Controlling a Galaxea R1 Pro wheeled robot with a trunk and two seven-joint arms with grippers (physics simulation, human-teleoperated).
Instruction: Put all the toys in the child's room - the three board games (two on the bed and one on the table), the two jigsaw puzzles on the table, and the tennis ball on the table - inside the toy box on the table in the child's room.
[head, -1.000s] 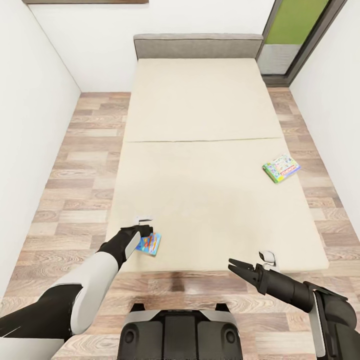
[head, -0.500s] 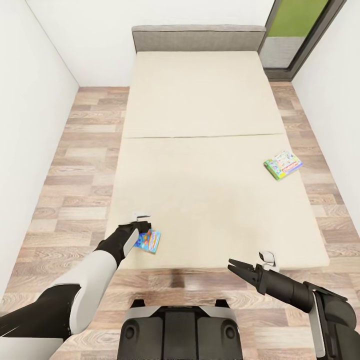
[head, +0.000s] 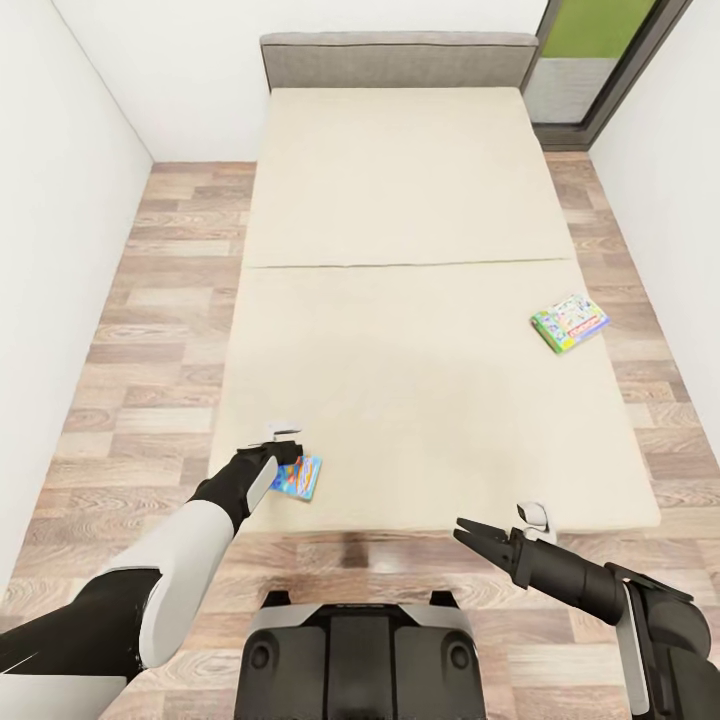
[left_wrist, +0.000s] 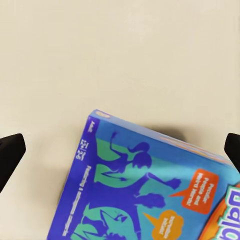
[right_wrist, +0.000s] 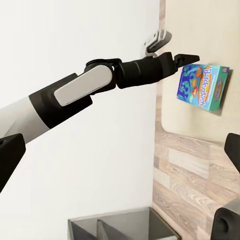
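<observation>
My left claw (head: 290, 462) hangs right over the blue board game (head: 299, 478), which lies flat on the bed (head: 420, 400) near its foot edge, toward the left corner. In my left wrist view the box (left_wrist: 150, 190) sits between my two dark fingertips (left_wrist: 10, 152), one at each side of the picture with the cover wide between them, so the claw is spread open and has hold of nothing. My right wrist view shows that same arm from the side, its fingers (right_wrist: 187, 56) pointing at the blue box (right_wrist: 202, 86) on the mattress; whether they touch it I cannot tell. My right claw (head: 478, 535) is held out in front of me over the wooden floor (head: 140, 350), just short of the foot of the bed, its fingers parted and empty. The green-edged board game (head: 569, 323) with the busy white cover lies on the right side of the bed close to the edge, well apart from both claws. The grey headboard (head: 395, 60) stands at the far end against the white wall.
</observation>
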